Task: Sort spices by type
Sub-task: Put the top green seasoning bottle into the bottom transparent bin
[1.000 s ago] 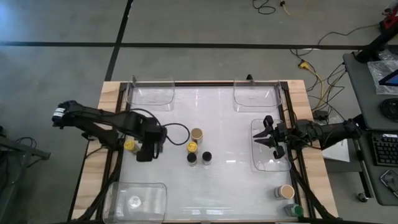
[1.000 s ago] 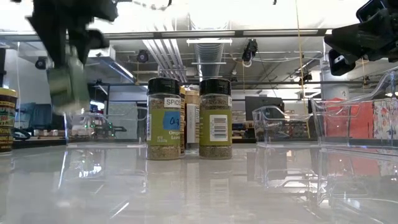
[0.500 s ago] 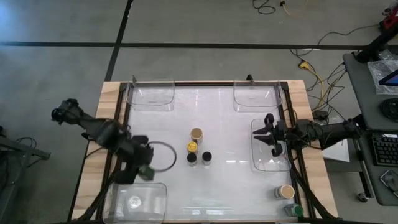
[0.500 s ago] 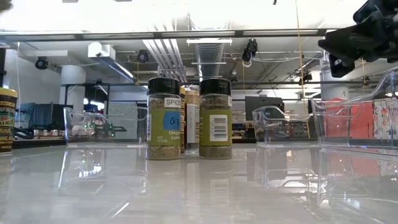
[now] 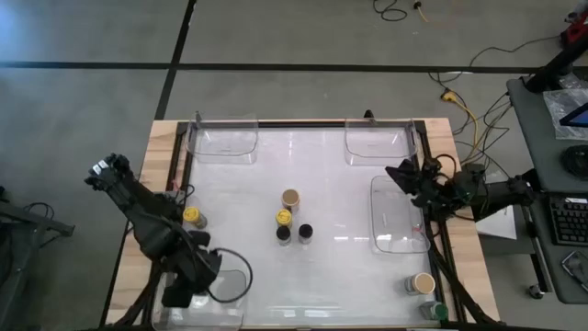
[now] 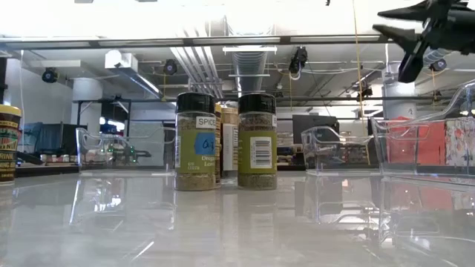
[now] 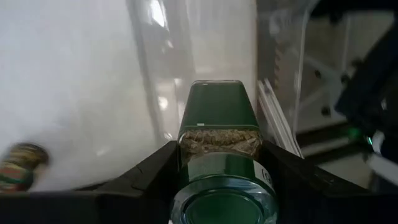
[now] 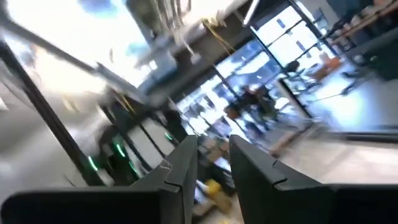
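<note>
Now left tool (image 7: 219, 163) at table edge (image 5: 158, 198).

Four jars (image 5: 292, 221) cluster mid-table, between trays (image 5: 399, 213)

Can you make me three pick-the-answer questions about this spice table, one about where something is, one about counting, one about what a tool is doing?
1. Where is the left tool?
A. Over the tray at the table's near left corner
B. Over the middle jars
C. Beside the right arm

2. How many jars stand grouped in the table's middle?
A. Two
B. Four
C. Seven

3. What is the left tool doing?
A. Hanging open with nothing in it
B. Shut on the green-lidded jar
C. Pressing on the table

Answers: 1 A, the high view shows it above the corner tray. 2 B, the high view shows a tan lid, a yellow lid and two black lids. 3 B, the left wrist view shows the jar between its fingers.
</note>
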`<state>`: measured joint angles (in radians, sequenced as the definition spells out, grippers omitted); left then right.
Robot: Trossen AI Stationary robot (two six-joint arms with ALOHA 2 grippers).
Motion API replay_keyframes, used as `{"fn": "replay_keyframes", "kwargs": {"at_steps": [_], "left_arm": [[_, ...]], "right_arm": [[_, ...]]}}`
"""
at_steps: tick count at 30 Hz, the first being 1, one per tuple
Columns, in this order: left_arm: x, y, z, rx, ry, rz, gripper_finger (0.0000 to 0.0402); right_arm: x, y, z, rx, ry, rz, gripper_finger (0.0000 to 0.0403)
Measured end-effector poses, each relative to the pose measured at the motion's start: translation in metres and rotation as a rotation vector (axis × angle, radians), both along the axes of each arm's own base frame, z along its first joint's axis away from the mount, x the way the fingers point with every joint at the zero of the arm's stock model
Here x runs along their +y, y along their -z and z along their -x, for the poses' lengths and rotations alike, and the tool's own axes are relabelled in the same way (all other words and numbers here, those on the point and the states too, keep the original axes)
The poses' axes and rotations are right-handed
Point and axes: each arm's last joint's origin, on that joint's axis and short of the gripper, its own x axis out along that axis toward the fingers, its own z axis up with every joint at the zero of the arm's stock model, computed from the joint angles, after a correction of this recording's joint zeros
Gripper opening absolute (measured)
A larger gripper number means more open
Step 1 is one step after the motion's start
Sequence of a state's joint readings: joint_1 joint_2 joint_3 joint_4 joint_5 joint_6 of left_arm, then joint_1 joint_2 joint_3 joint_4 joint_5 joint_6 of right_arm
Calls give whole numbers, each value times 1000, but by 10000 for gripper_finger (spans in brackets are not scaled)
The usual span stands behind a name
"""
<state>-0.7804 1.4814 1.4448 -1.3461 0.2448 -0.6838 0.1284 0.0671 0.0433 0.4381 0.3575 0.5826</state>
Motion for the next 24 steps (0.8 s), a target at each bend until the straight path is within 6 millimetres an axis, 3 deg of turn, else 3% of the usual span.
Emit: {"fn": "replay_keyframes", "kwargs": {"at_steps": [4, 8, 11, 17, 21, 24], "left_arm": [[-20, 13, 5, 49, 65, -25, 189], [-40, 26, 11, 84, 89, -55, 190], [-54, 37, 14, 117, 40, -79, 190], [-81, 61, 19, 169, -45, -126, 190], [-96, 79, 18, 189, -81, -151, 190], [-105, 92, 16, 185, -77, -176, 190]], "right_arm": [[3, -13, -4, -20, -81, -33, 68], [9, -43, -17, 33, -100, 7, 59], [20, -67, -52, 157, -109, 97, 57], [46, -114, -117, 240, -125, 227, 57], [61, -122, -158, 355, -154, 236, 56], [69, -135, -177, 412, -174, 214, 56]]}}
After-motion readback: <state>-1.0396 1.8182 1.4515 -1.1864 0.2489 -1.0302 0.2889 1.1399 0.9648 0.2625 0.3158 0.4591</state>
